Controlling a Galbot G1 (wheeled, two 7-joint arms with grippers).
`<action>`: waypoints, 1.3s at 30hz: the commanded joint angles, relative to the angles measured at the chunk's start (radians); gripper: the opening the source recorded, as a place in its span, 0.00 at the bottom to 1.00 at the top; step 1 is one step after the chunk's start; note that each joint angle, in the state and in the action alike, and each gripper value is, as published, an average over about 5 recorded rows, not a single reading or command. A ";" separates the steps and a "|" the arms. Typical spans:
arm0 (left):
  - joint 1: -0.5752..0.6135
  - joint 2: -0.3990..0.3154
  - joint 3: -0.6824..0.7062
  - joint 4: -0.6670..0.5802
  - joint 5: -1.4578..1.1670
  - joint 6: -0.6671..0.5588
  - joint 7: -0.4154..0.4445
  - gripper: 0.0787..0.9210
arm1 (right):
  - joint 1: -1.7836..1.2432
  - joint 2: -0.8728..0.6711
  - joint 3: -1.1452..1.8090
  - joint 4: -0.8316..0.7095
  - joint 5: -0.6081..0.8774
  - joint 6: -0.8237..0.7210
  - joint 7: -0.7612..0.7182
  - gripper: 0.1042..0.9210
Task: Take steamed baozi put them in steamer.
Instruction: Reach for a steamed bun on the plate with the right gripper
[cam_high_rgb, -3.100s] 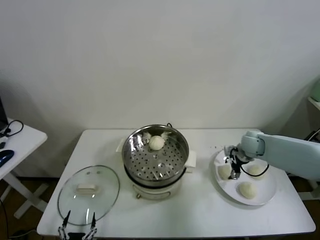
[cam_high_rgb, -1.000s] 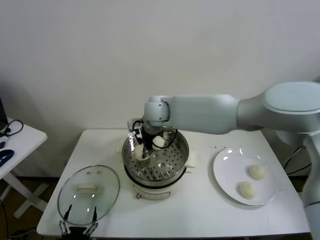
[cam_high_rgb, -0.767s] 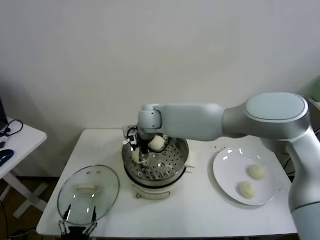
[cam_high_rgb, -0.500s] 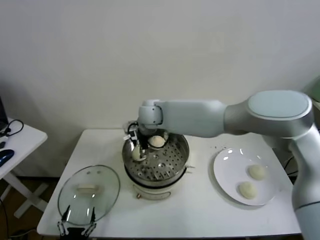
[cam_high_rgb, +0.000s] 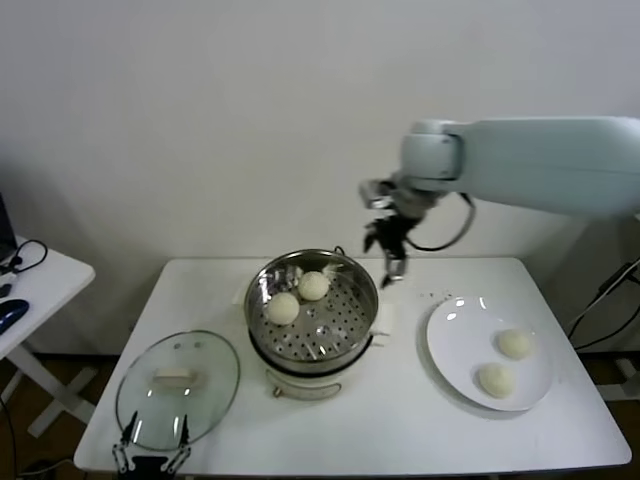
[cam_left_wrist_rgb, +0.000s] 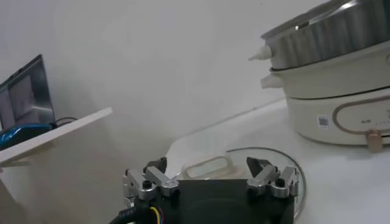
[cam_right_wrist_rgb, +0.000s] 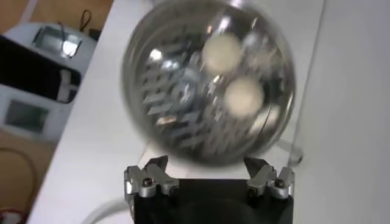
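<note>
Hanging in the air above the white table (cam_high_rgb: 400, 410), just right of the shiny perforated steel steamer (cam_high_rgb: 312, 305), the right gripper (cam_high_rgb: 388, 252) has its fingers spread wide and carries nothing. Two round cream-white baozi (cam_high_rgb: 283, 308) sit close together inside the basket; two more lie on the flat white plate (cam_high_rgb: 452, 345). The left gripper (cam_high_rgb: 152, 462) waits, fingers apart, beside the round glass lid (cam_high_rgb: 178, 388).

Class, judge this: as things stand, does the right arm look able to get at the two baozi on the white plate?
Probably yes. The right gripper hangs open and empty above the table, and both baozi lie uncovered on the plate with nothing between.
</note>
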 joint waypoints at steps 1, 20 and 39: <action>0.004 -0.003 0.000 -0.002 -0.001 -0.001 -0.001 0.88 | -0.063 -0.493 -0.208 0.089 -0.339 0.076 -0.006 0.88; 0.019 -0.010 -0.012 0.001 0.006 0.002 -0.003 0.88 | -0.817 -0.495 0.429 -0.077 -0.567 0.010 0.135 0.88; 0.013 -0.013 -0.009 0.008 0.020 0.007 -0.008 0.88 | -0.929 -0.467 0.594 -0.119 -0.580 0.002 0.158 0.83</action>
